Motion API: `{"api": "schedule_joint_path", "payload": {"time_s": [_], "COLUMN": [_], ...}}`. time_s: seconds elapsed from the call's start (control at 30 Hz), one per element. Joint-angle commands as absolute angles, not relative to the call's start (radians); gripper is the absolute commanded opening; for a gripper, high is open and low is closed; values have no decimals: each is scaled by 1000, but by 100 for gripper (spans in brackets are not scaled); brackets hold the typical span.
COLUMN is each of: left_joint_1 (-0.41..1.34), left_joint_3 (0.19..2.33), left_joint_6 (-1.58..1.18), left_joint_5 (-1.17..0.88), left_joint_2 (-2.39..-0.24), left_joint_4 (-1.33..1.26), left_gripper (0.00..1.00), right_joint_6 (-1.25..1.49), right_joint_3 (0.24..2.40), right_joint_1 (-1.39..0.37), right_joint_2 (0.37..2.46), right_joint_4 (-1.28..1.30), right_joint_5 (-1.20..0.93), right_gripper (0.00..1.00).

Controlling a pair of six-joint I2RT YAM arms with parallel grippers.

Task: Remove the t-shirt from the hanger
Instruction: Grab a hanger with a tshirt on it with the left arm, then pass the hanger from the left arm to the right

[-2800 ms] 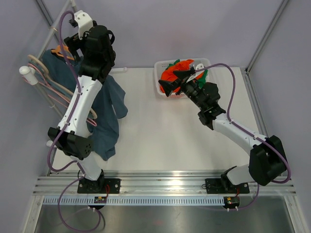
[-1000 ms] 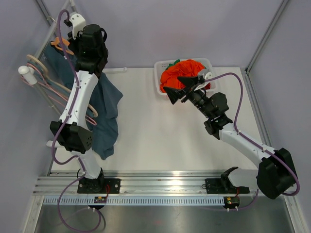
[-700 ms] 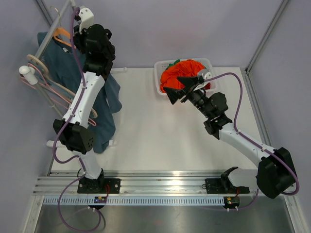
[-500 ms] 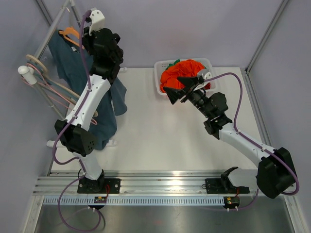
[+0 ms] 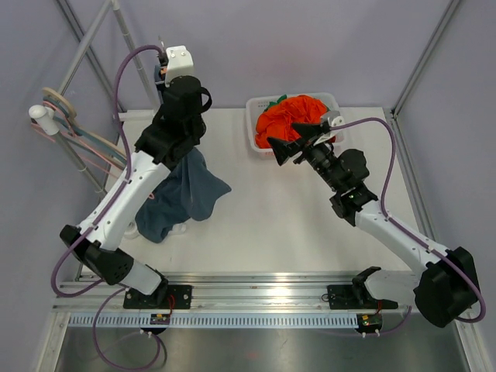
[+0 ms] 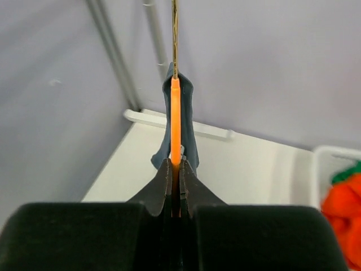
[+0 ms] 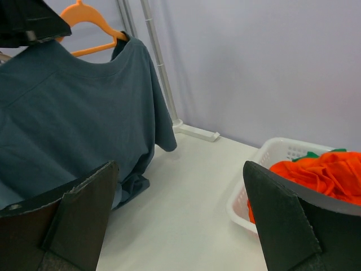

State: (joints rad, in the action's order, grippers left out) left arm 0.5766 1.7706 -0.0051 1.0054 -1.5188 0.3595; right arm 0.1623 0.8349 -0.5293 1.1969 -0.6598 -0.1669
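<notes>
Looking at the left gripper (image 6: 175, 169) first: fingers (image 6: 159, 186) pinched tight on the orange hanger (image 6: 175, 121), which is edge-on in the wrist cam w/ its wire hook sticking straight up. Blue t-shirt (image 6: 188, 99) is draped over that hanger, collar right at the neck of it, so it's not off yet. From the top cam the shirt hangs down under the left arm, well to the left of the basket (image 5: 253, 128), and the bottom looks bunched on the table (image 5: 271, 225).

Right gripper (image 7: 180, 166): fingers (image 7: 84, 220) spread wide apart w/ nothing btwn them. It hovers just in front of the basket, pointed away from it twd the shirt, not touching it.

Basket itself is white and stuffed w/ orange clothes (image 5: 291, 116) plus a bit of green. Further left of the basket than the shirt there's a rack (image 5: 126, 39) w/ spare hangers (image 5: 66, 124) bunched on its arm.
</notes>
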Motion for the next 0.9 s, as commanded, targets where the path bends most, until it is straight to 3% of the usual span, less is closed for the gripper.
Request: {"api": "schedule_joint_path", "payload": {"time_s": [0.0,0.3,0.5,0.73,0.87], "left_joint_1": [583,609,609,609,609], "left_joint_3": [1744,1438,1241,1051,976], "left_joint_6": [-155,-37,90,107,115], "left_joint_5": [740,418,128,26,6], "left_joint_2": [-1402,-1120,-931,-735,-706], "left_joint_4": [486,407,331,232,207], "left_gripper": [0,0,0,0,0], "right_joint_6": [115,49,141,314,383], "right_joint_3": [854,1003,1011,1103,1149], "right_joint_1": [-525,-520,-517,-518,-526], "right_joint_2": [1147,1183,1219,1402,1500], "right_joint_4": [-591,-284,-374,-474,-534], "right_joint_5": [-101,-216,-374,-532,-552], "right_gripper": [99,96,94,80,78]}}
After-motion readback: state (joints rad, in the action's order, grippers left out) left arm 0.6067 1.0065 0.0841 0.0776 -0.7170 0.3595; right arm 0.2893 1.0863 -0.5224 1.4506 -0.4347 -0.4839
